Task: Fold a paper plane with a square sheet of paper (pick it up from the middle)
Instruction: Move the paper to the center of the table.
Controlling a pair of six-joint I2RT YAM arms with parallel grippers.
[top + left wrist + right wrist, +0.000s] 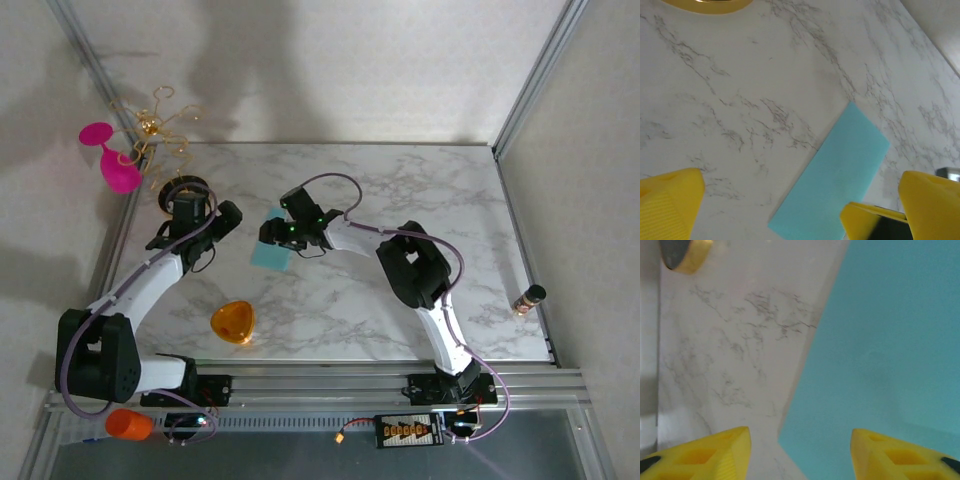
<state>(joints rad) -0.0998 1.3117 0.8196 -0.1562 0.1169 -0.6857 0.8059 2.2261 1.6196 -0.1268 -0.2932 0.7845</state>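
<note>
On the table [450, 200] lies the teal paper sheet [835, 180]. The left end effector [228, 218] is wide open beside it. The right end effector [800, 455] sits half open over its edge, likely to grab it.

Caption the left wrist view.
Left claw, wide open, above the teal paper sheet lying flat on the marble table.

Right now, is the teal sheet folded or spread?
Folded, apparently once: the sheet lies flat on the table as a long rectangle, not a square.
</note>
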